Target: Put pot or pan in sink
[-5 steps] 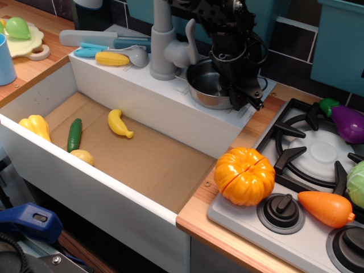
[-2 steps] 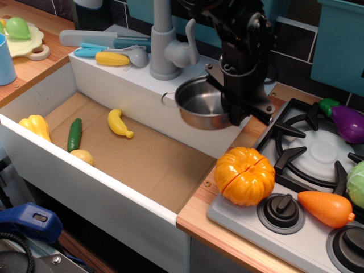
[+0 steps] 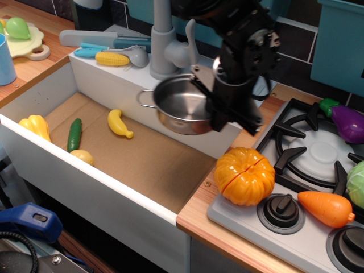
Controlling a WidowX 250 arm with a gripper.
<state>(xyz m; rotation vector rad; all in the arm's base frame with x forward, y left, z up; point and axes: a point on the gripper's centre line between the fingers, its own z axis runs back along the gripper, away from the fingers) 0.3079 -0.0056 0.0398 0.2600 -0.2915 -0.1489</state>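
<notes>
The small shiny steel pot (image 3: 179, 106) hangs in the air, tilted, above the back right part of the sink (image 3: 131, 213). My black gripper (image 3: 219, 108) is shut on the pot's right rim and holds it up. A thin wire loop handle sticks out on the pot's left side. The sink has tall white walls and a brown floor. The pot is off the white ledge behind the sink and touches nothing else.
A yellow banana (image 3: 119, 123), green cucumber (image 3: 74, 134), yellow pepper (image 3: 35, 126) and a pale round piece (image 3: 82, 156) lie in the sink. The grey faucet (image 3: 165, 42) stands behind the pot. An orange pumpkin (image 3: 244, 176), a carrot (image 3: 326, 208) and the stove (image 3: 307, 170) are at right.
The gripper lifted the pot off the back ledge and carried it left and forward, out over the sink.
</notes>
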